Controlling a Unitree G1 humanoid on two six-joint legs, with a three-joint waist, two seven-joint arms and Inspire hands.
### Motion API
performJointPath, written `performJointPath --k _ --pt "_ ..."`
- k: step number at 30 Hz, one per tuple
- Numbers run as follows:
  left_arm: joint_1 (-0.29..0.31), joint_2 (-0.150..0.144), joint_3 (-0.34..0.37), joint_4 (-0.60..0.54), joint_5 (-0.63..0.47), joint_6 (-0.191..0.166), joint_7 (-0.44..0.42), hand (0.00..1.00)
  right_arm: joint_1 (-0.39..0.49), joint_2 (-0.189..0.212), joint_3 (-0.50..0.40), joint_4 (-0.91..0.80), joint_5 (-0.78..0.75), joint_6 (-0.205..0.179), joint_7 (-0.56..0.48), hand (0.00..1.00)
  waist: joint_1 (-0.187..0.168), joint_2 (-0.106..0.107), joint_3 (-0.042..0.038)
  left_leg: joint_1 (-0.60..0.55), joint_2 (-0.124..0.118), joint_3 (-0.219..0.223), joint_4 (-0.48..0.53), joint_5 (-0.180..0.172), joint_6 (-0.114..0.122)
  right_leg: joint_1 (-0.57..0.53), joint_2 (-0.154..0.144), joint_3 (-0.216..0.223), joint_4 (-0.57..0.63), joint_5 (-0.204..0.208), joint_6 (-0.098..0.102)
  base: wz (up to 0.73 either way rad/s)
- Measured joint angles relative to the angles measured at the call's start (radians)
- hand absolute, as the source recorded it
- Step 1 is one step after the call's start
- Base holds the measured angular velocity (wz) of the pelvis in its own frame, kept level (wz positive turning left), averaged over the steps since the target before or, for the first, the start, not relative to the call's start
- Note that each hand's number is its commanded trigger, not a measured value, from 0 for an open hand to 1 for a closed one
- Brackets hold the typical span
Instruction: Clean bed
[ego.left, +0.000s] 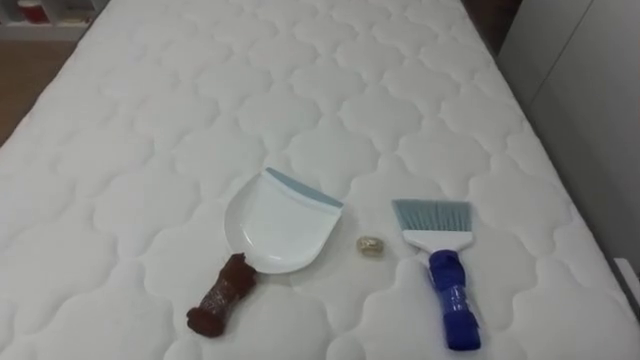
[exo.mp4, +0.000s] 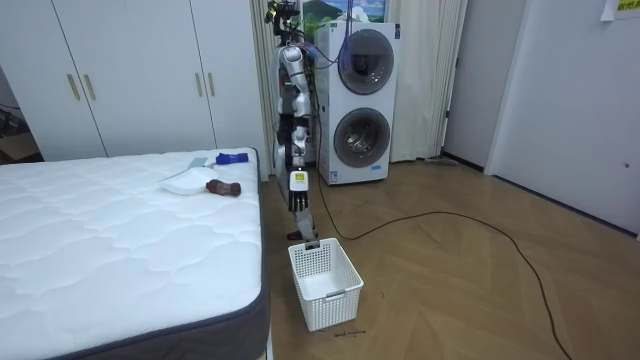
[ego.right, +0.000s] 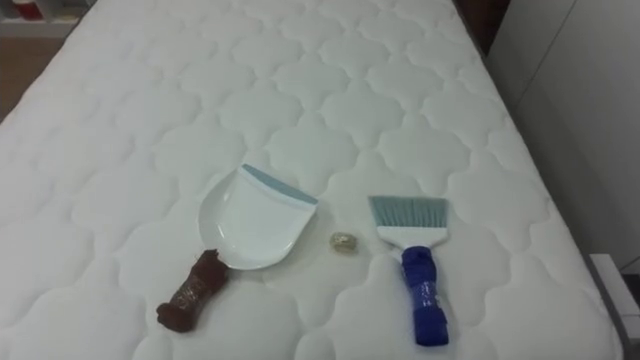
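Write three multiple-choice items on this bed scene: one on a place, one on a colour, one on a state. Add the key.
1. Where does the small scrap lie?
A. On the mattress, between the dustpan and the brush
B. Inside the pan
C. On the floor

2. What colour is the brush's handle?
A. Red
B. Blue
C. Green

3. How is the dustpan now?
A. Lifted off the bed
B. Turned upside down
C. Lying flat, its pan empty

Key:
1 A: the scrap sits on the bare quilting in the gap between the two tools, touching neither.
2 B: the handle below the grey-blue bristles is plainly blue.
3 C: the pan rests open side up on the mattress with nothing in it.
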Motion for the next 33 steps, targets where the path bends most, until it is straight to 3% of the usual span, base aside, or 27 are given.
performJointPath --k 5,7,9,12,16,18,23,33 --pt "-0.001 -0.002 0.022 -0.122 0.044 -0.078 0.089 0.0 -0.008 -0.004 -0.013 -0.011 0.003 -0.068 -0.021 0.0 0.0 0.003 -0.0008 -0.01 0.0 -0.001 0.0 0.0 0.0 -0.007 0.0 -0.006 -0.001 0.0 0.0 0.02" --pt "-0.002 -0.001 0.025 -0.206 0.092 -0.09 0.12 0.0 -0.007 -0.006 -0.012 -0.022 0.002 -0.086 -0.024 0.0 -0.001 0.006 -0.0002 -0.015 0.0 -0.002 0.004 0.0 0.0 -0.012 -0.001 -0.008 -0.001 0.001 0.0 0.0" --pt "-0.013 0.003 0.025 -0.301 0.148 -0.144 0.157 0.0 -0.012 -0.013 -0.013 -0.024 0.002 -0.114 -0.025 0.0 0.009 0.004 -0.0004 -0.022 0.0 -0.001 0.006 0.0 0.0 -0.019 -0.001 -0.014 0.0 0.002 0.0 0.0" --pt "-0.036 0.005 0.021 -0.363 0.162 -0.193 0.196 0.0 -0.015 -0.023 -0.012 -0.024 0.008 -0.141 -0.022 0.0 0.01 0.003 -0.0018 -0.024 0.0 0.001 0.004 0.0 0.0 -0.019 -0.003 -0.014 0.0 0.003 0.0 -0.03" --pt "-0.048 0.012 0.002 -0.469 0.178 -0.203 0.235 0.0 -0.013 -0.033 -0.013 -0.024 0.044 -0.151 -0.018 0.0 0.004 0.003 0.0003 -0.028 0.0 0.001 0.005 0.0 0.0 -0.021 -0.001 -0.006 -0.004 0.006 0.0 0.0" --pt "-0.064 0.021 -0.021 -0.488 0.191 -0.245 0.273 0.0 -0.013 -0.033 -0.012 -0.024 0.08 -0.16 -0.017 0.0 -0.004 0.004 0.0012 -0.029 0.0 0.001 0.003 0.0 0.0 -0.019 0.0 -0.006 -0.004 0.006 0.0 0.0" --pt "-0.094 0.026 -0.064 -0.485 0.196 -0.28 0.298 0.0 -0.016 -0.033 -0.012 -0.03 0.12 -0.185 0.007 0.0 -0.027 -0.002 0.0032 -0.029 0.001 -0.003 0.002 0.0 0.0 -0.019 0.0 -0.005 -0.003 0.006 0.0 0.0" --pt "-0.126 0.042 -0.106 -0.456 0.195 -0.298 0.3 0.0 -0.007 -0.034 -0.013 -0.068 0.143 -0.193 0.023 0.0 -0.068 -0.001 0.0022 -0.048 0.001 0.009 0.008 0.0 0.0 -0.045 -0.001 -0.002 -0.003 0.012 0.0 -0.04"
